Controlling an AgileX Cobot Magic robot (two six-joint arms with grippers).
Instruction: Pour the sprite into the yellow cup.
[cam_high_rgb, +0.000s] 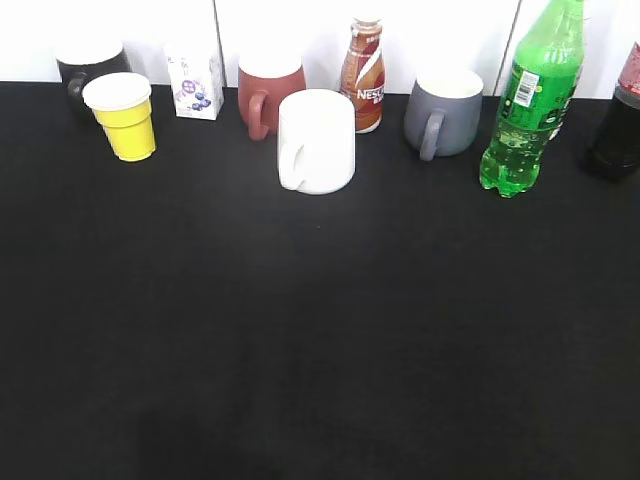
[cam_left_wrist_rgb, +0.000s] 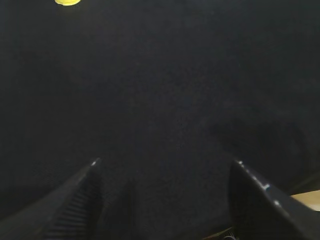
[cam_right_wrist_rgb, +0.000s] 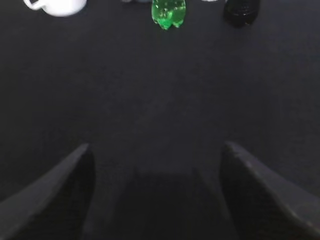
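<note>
The sprite (cam_high_rgb: 532, 100), a tall green bottle, stands upright at the back right of the black table; its base shows at the top of the right wrist view (cam_right_wrist_rgb: 169, 13). The yellow cup (cam_high_rgb: 126, 118) stands upright at the back left; a sliver of its base shows at the top edge of the left wrist view (cam_left_wrist_rgb: 67, 2). My left gripper (cam_left_wrist_rgb: 165, 162) is open and empty over bare black cloth, far from the cup. My right gripper (cam_right_wrist_rgb: 156, 146) is open and empty, well short of the sprite. Neither gripper shows in the exterior view.
Along the back stand a black mug (cam_high_rgb: 88, 70), a small white carton (cam_high_rgb: 195, 85), a red-brown mug (cam_high_rgb: 268, 92), a white mug (cam_high_rgb: 316, 140), a brown Nestle bottle (cam_high_rgb: 363, 75), a grey mug (cam_high_rgb: 443, 112) and a dark cola bottle (cam_high_rgb: 620, 115).
</note>
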